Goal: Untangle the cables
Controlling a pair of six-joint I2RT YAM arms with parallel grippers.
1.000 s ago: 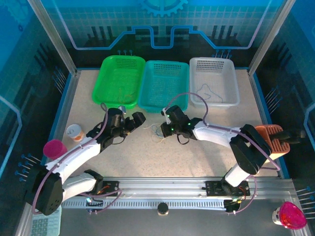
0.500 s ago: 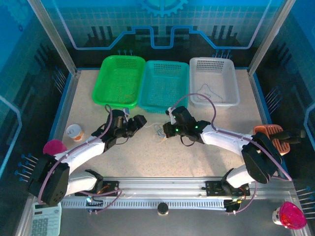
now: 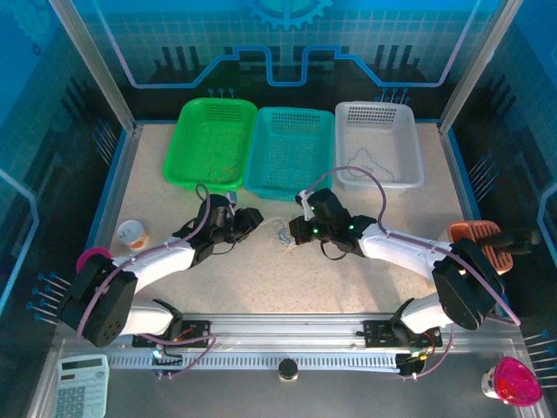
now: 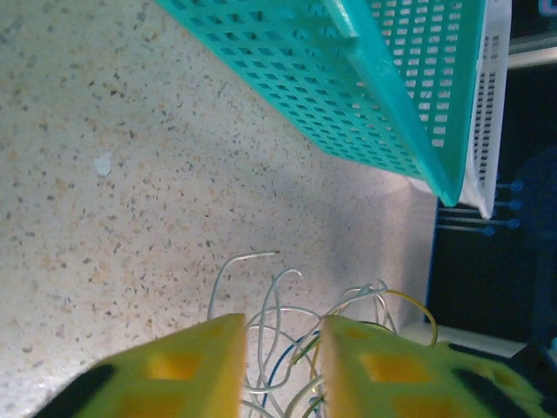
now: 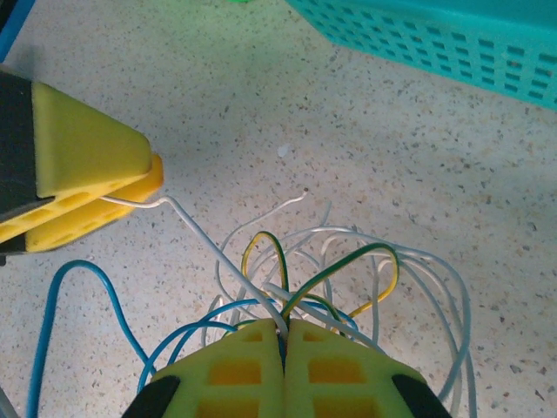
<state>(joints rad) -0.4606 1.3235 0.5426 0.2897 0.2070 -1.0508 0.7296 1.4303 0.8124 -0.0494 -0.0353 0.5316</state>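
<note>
**Knot held at the table's middle, one white strand singled out**

Top external: the cables are held as a small knot above the speckled table, just in front of the teal basket. The left gripper and right gripper meet it from opposite sides.

Left wrist: the left gripper has its jaws narrowly apart, with several loops standing in the gap. Whether it bites on any of them I cannot tell. A white strand arcs free above the tips.

Right wrist: the right gripper has its jaws pressed together, clamped on the root of the bundle. White and yellow-green loops fan out from there, and a blue strand trails off to the left. The white strand runs straight to the seam between the left gripper's fingers.

These wires look featherlight, springy and set in their curl. They are thin and smooth enough to slip from the pads, and they would kink if bent sharply. The best hold is probably near a free end. A slow draw along the strand's own line, with the other gripper anchoring the knot, seems safest, since a quick tug would likely cinch the loops tighter.
</note>
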